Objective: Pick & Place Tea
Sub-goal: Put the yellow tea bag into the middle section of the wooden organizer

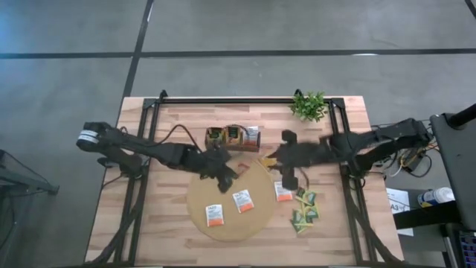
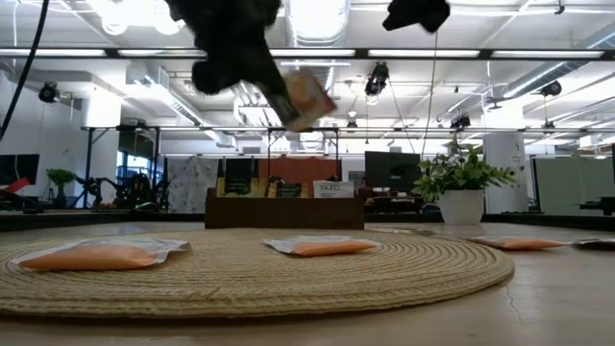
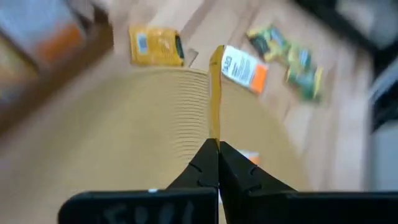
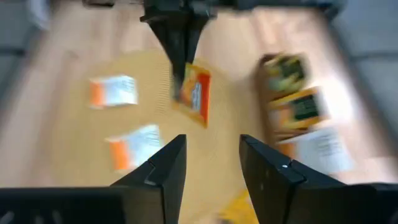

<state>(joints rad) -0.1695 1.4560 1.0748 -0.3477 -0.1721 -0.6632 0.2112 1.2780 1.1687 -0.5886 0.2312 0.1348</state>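
Observation:
Over the round tan mat [image 1: 223,195] my left gripper [image 1: 225,170] is shut on one orange-and-white tea sachet [image 4: 194,93], which also shows in the low view [image 2: 306,101]. My right gripper [image 4: 211,160] hangs open and empty above the mat's far right edge [image 1: 274,159], facing the left one. Two white-and-orange tea sachets [image 1: 214,214] [image 1: 242,201] [image 1: 283,192] lie flat on the mat, and a third just off its right edge. Green sachets [image 1: 305,208] lie on the table to its right. A yellow one [image 1: 266,161] lies under the right gripper. My left gripper pinches the sachet's upper edge [image 4: 180,84] between its two fingers [image 3: 208,163], which slant downward. In the left wrist view the sachet shows edge-on [image 3: 215,93], reaching forward from the fingertips. It hangs tilted below the fingers, lifted clear of the mat.
A dark brown tray [image 1: 233,137] holding sachets stands beyond the mat. A small green plant [image 1: 309,106] in a white pot is at the far right corner. Black frame bars [image 1: 141,149] run along the table's left, right and far edges.

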